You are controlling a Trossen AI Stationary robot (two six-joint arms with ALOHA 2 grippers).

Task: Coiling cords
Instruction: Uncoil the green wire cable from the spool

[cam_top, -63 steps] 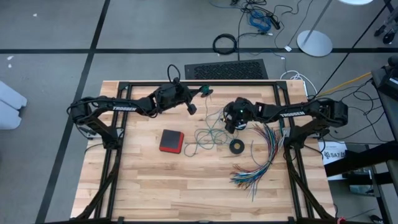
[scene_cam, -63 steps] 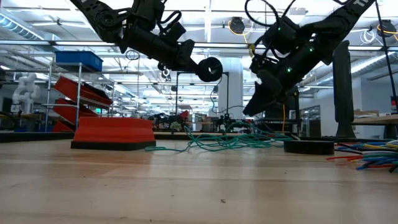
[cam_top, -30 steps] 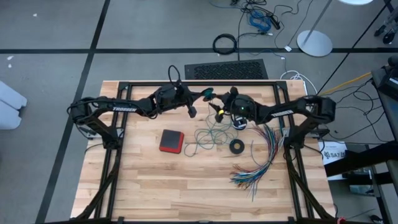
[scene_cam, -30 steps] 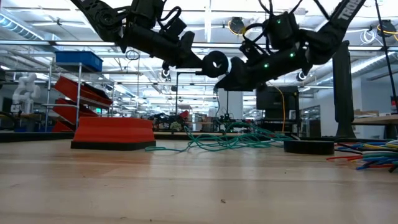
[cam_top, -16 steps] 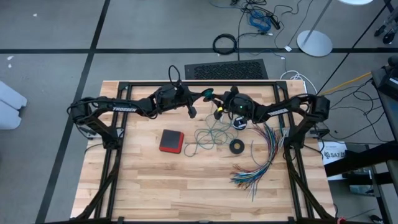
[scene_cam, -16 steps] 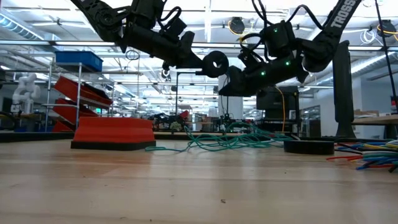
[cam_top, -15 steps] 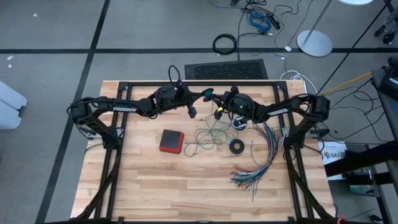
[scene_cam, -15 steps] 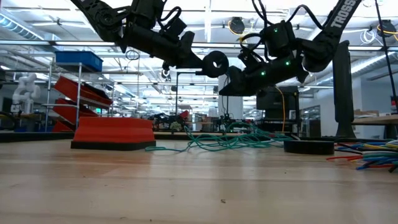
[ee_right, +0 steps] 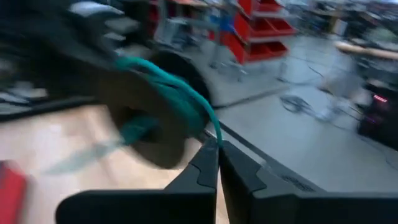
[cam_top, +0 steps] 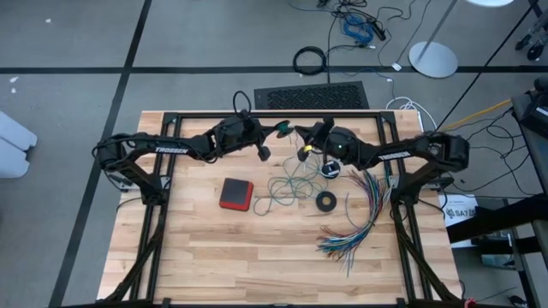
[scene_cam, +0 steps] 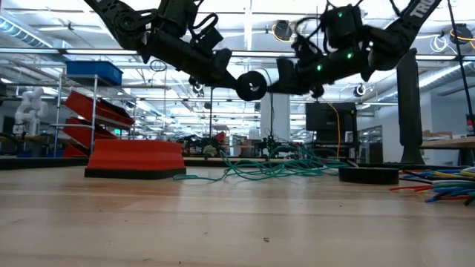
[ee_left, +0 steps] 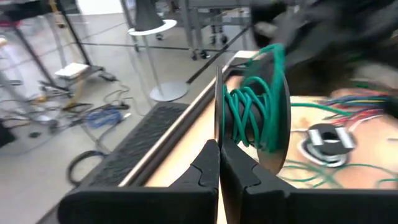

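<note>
The left gripper (ee_left: 219, 163) is closed on the rim of a spool (ee_left: 252, 121) wound with teal-green cord (ee_left: 261, 112). The right gripper (ee_right: 217, 152), closed, pinches that cord beside it, at 12 o'clock on the table (cam_top: 214, 257).

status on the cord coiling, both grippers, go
Left gripper shut on the spool, raised over the table's far side. Right gripper shut on the teal-green cord beside it. Rest of cord loose on table. Nothing in the way.

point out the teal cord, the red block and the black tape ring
teal cord (ee_left: 256, 121): left wrist view, on the turns wound round the spool.
red block (cam_top: 236, 193): high view, middle of its top face.
black tape ring (cam_top: 326, 202): high view, on its band.
</note>
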